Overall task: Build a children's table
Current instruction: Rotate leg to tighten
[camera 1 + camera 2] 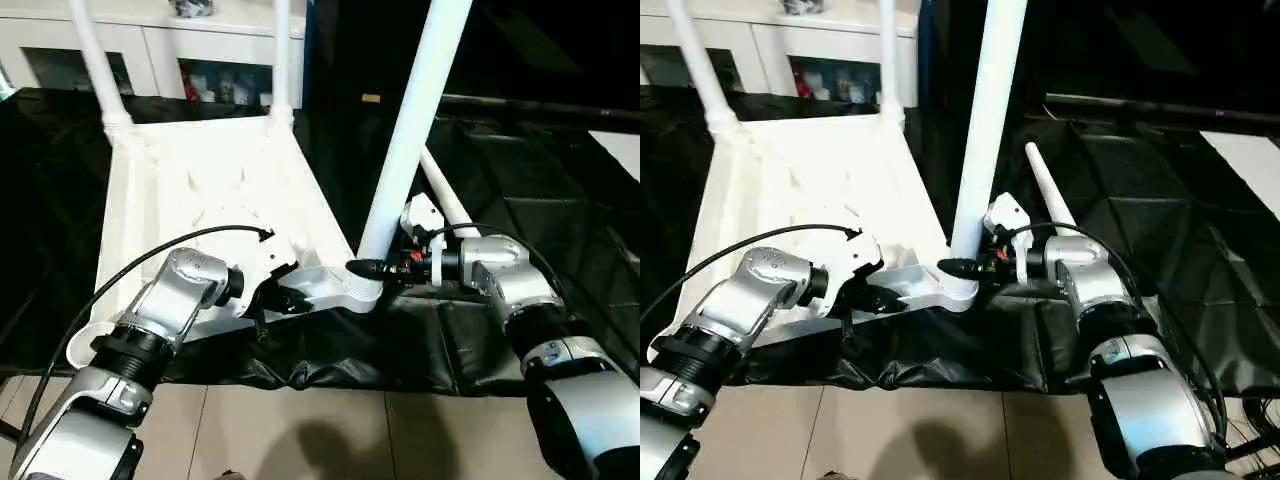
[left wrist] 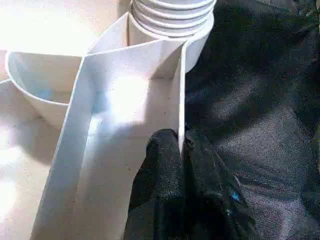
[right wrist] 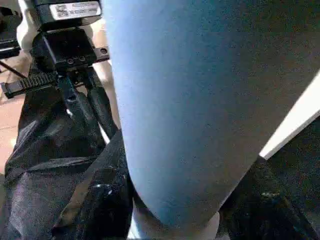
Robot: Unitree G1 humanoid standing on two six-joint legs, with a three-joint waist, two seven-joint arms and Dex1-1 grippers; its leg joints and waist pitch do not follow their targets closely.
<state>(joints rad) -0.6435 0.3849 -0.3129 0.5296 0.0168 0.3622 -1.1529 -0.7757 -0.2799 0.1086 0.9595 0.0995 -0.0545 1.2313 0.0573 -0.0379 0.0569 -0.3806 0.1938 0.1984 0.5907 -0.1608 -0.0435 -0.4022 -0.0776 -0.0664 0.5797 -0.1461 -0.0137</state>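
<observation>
The children's table top [image 1: 200, 190] lies upside down on a black cloth, its ribbed underside up. Two white legs [image 1: 95, 55] [image 1: 282, 50] stand in the far corner sockets. A third leg [image 1: 415, 120] stands upright in the near right corner socket [image 2: 172, 15]. My right gripper [image 1: 368, 270] is closed around this leg's base, one black finger [image 3: 95, 200] on either side. My left gripper [image 2: 181, 142] is shut on a thin rim wall [image 2: 181, 90] of the table top, just beside that socket. A fourth leg [image 1: 1048, 195] lies loose on the cloth to the right.
The black cloth [image 1: 520, 180] covers the work surface and hangs over its near edge above a tiled floor [image 1: 300, 430]. A white cabinet with glass doors [image 1: 150, 45] stands behind the table top. A black cable [image 1: 150, 250] loops over my left forearm.
</observation>
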